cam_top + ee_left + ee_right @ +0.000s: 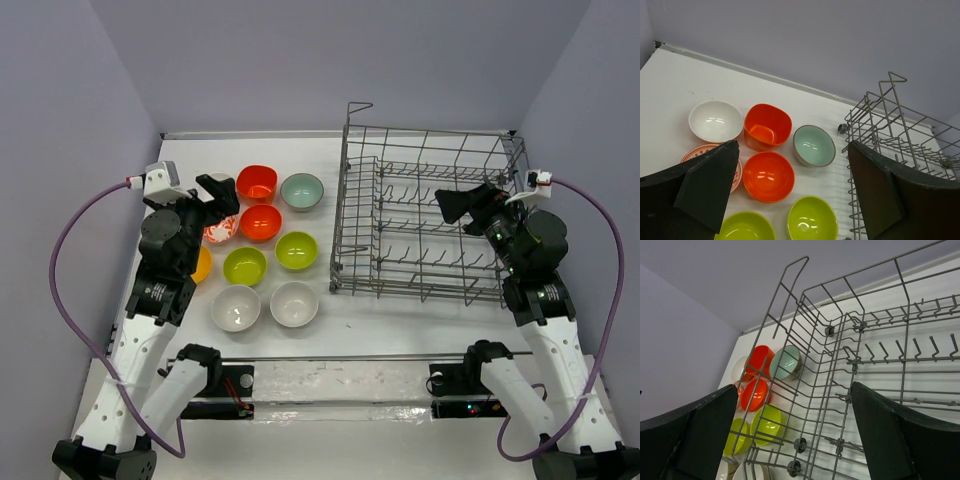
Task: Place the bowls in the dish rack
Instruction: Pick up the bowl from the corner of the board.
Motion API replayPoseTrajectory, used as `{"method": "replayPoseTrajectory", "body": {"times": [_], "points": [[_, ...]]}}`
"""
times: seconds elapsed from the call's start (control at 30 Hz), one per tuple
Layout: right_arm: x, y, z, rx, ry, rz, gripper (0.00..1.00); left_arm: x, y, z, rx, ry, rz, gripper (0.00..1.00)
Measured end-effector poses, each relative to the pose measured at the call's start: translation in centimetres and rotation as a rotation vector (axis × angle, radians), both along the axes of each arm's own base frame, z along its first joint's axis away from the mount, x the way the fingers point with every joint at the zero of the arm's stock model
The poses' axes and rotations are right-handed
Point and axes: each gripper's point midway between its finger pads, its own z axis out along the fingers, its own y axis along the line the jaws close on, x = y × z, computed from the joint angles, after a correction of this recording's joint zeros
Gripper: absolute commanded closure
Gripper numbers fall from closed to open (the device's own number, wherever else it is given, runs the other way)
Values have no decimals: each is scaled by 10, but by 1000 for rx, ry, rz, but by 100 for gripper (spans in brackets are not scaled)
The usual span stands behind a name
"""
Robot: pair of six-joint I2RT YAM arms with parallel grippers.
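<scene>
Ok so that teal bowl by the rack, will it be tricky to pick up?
Probably slippery: the teal bowl shows bright glare, so it looks glazed. Its thick rim suggests ceramic, likely stiff and chippable. Upright on the table, it would probably slide rather than tip if pushed.

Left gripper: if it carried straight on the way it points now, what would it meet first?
Hard to say, even with the fingers of the open left gripper in its wrist view. It is still raised clear of the bowls, but its exact depth and line are unclear, so whether it would reach one of them or pass above them can't be told.
</scene>
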Motion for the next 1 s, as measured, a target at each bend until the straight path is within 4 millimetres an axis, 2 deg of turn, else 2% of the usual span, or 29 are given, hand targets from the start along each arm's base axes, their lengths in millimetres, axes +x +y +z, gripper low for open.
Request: {"method": "replayPoseTrajectory", "body": {"times": [0.2, 0.6, 0.8, 1.0], "points": [[3, -5, -6, -2, 38, -30, 0, 6, 2, -8, 4, 29, 19, 1], [3, -6, -15, -11, 90, -40, 0, 25, 4, -45, 26, 185, 63, 3], [1, -8, -12, -13, 94, -47, 0, 30, -4, -79, 9, 314, 47, 6], [0, -8, -14, -13, 102, -48, 0, 29, -21, -110, -11, 426, -13, 9]]}}
